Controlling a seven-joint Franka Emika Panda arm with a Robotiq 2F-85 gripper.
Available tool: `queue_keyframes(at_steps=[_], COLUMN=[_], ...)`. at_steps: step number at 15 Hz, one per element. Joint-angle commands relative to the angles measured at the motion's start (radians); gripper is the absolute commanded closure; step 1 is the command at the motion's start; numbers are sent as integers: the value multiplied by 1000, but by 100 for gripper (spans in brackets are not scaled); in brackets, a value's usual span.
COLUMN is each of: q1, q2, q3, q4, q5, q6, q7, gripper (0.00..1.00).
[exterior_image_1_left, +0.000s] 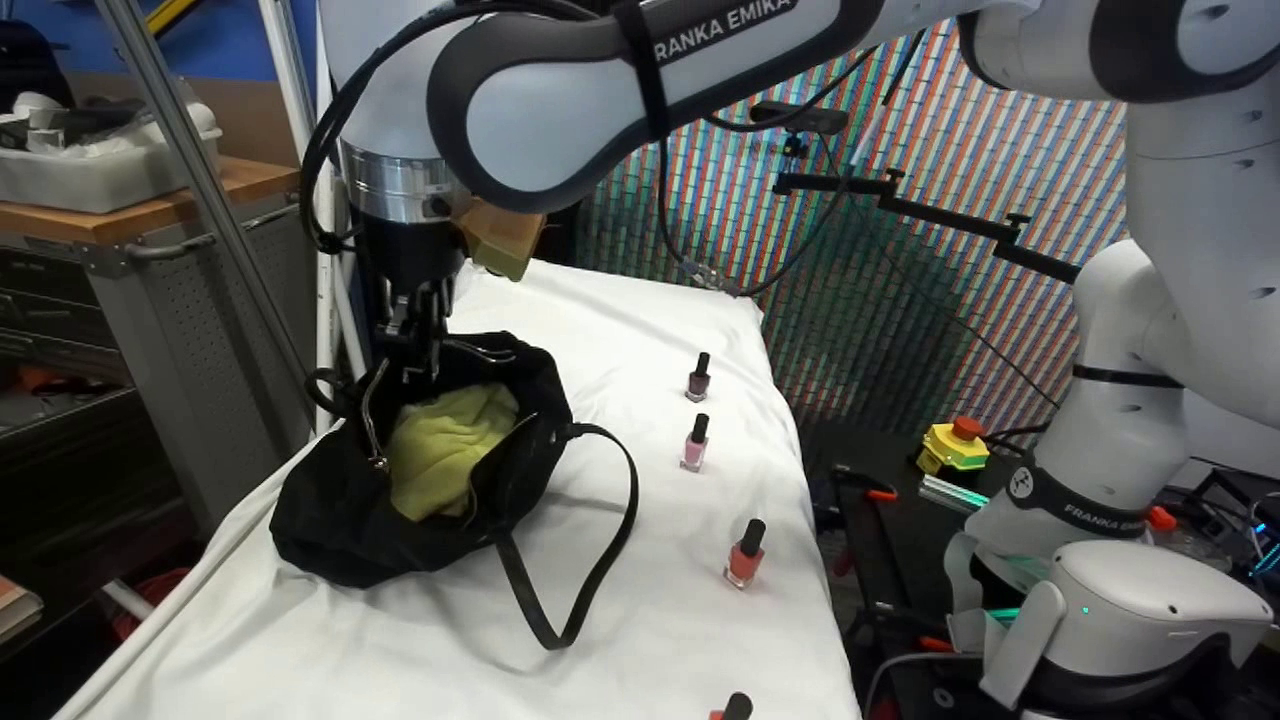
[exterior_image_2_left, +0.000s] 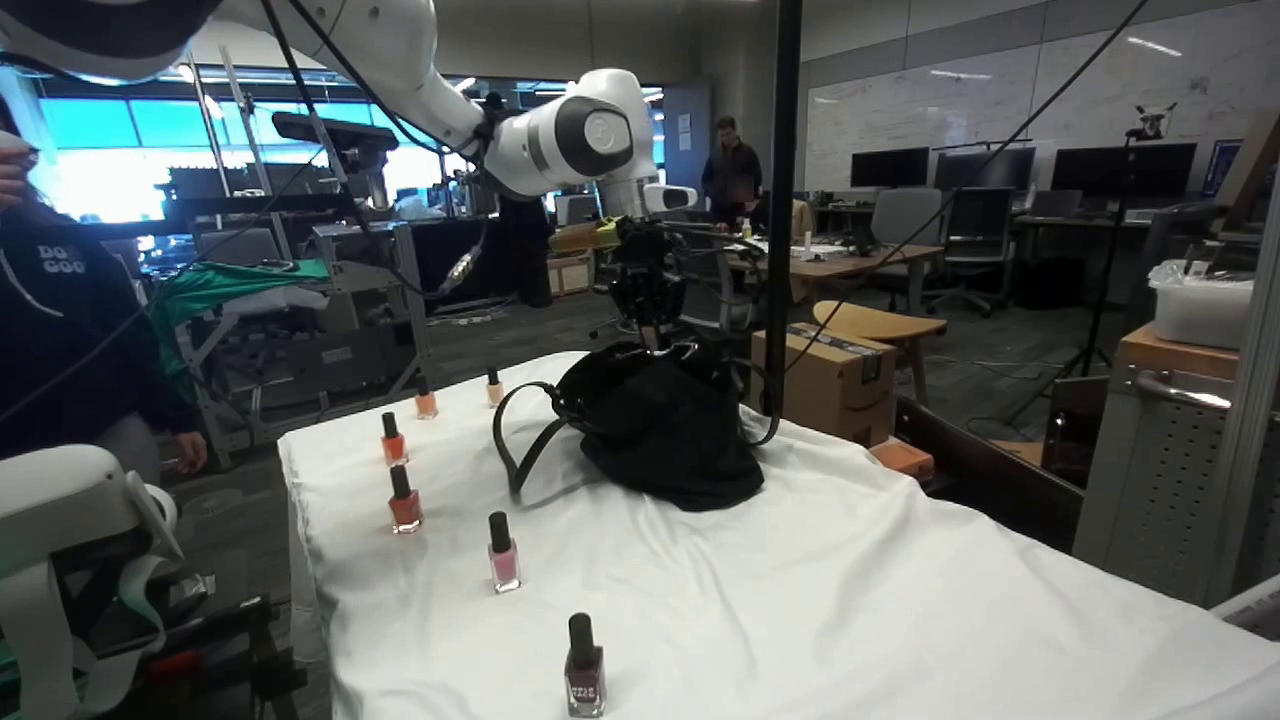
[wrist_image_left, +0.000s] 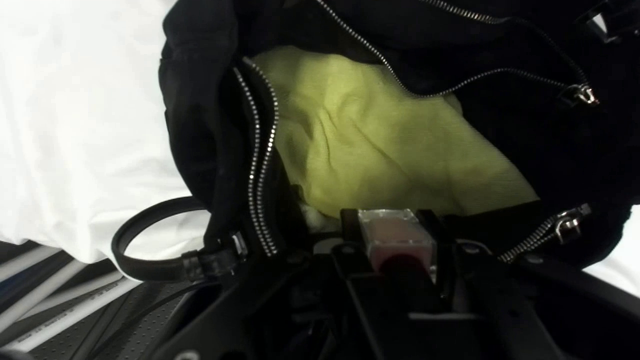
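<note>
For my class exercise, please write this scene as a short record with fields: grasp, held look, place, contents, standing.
Grasp: tool opening around a small glass bottle
Held look: pinkish-red, base pointing away from the tool
Place: at the opening of the black bag; contact unclear
Contents: yellow cloth visible inside
Standing: six nail polish bottles, upright on the white sheet

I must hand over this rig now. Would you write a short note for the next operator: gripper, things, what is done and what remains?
Gripper: opening around a reddish bottle, at the mouth of the open bag.
Things: yellow cloth lies inside the bag; six other bottles stand upright on the white sheet.
Done: the bottle has been gripped and is clear of the sheet.
Left: it is just being released. Whether the bag hides other bottles, I cannot see.
</note>
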Motion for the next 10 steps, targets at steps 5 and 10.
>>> queue_keyframes(at_steps=[5,10], q1=[12,13], q2=[122,-11], q3=[-32,-33], q4=[195,46], q5=[-11,3], q6=[-82,-52], q7=[32,103], gripper=[2,0])
